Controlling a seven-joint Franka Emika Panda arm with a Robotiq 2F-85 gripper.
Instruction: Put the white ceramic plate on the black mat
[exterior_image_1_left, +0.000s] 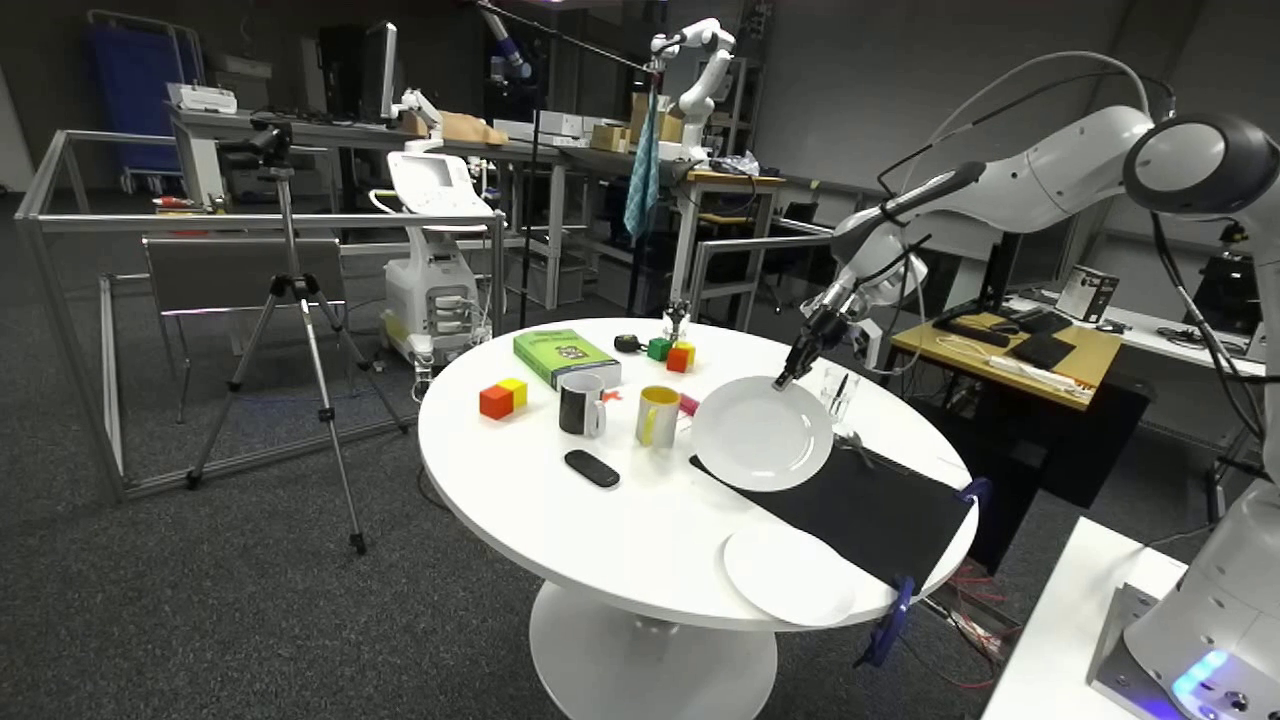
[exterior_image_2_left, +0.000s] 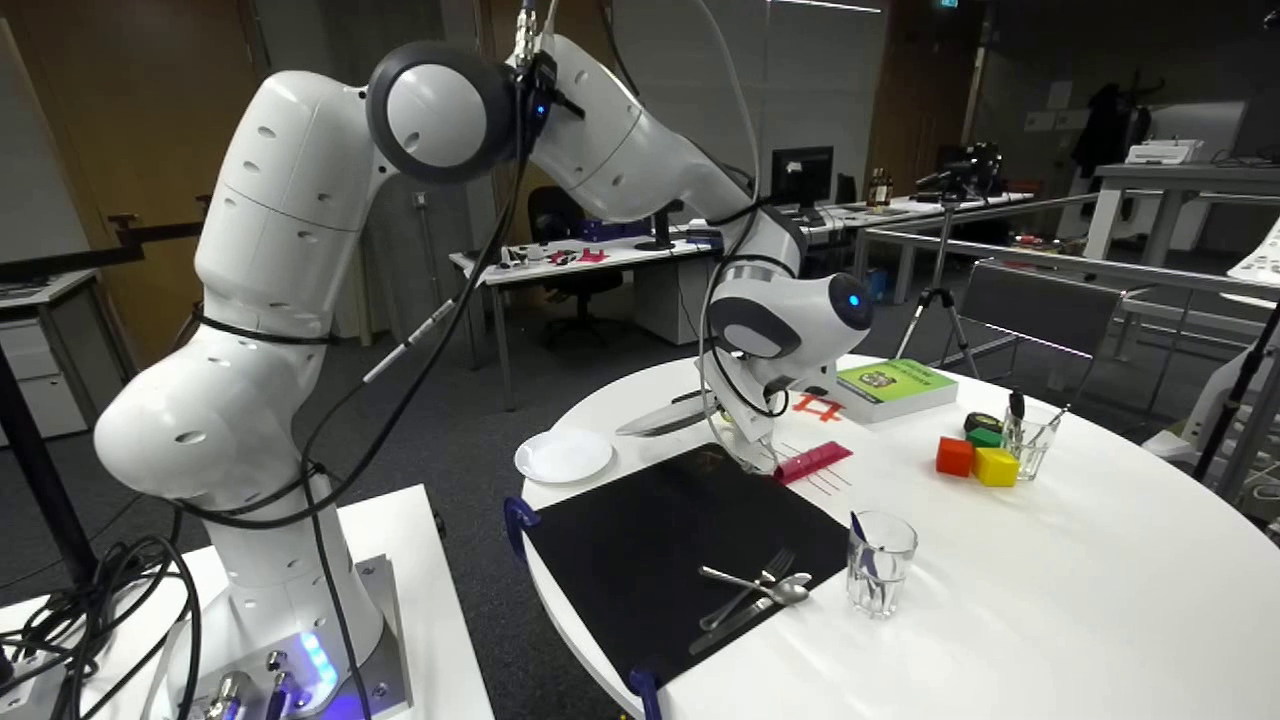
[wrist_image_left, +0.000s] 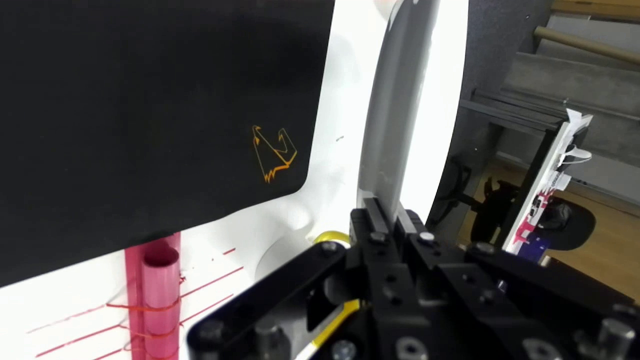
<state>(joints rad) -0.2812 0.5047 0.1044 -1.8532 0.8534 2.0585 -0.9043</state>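
Observation:
The white ceramic plate (exterior_image_1_left: 762, 440) is held off the table, tilted steeply, at the far-left end of the black mat (exterior_image_1_left: 880, 510) in an exterior view. It shows almost edge-on in an exterior view (exterior_image_2_left: 662, 418) and in the wrist view (wrist_image_left: 395, 110). My gripper (exterior_image_1_left: 785, 381) is shut on the plate's rim; in the wrist view both fingers (wrist_image_left: 387, 215) pinch it. The mat lies flat on the table and also shows in an exterior view (exterior_image_2_left: 660, 560) and in the wrist view (wrist_image_left: 150, 125). In the wrist view the plate hangs beside the mat's edge.
A flat white disc (exterior_image_1_left: 790, 575) lies beside the mat. Cutlery (exterior_image_2_left: 750, 600) lies on the mat, with a glass (exterior_image_2_left: 880, 565) beside it. A pink tube (exterior_image_2_left: 812, 462), a grey-yellow mug (exterior_image_1_left: 657, 418), a black mug (exterior_image_1_left: 580, 405) and a black oblong object (exterior_image_1_left: 592, 468) stand or lie nearby.

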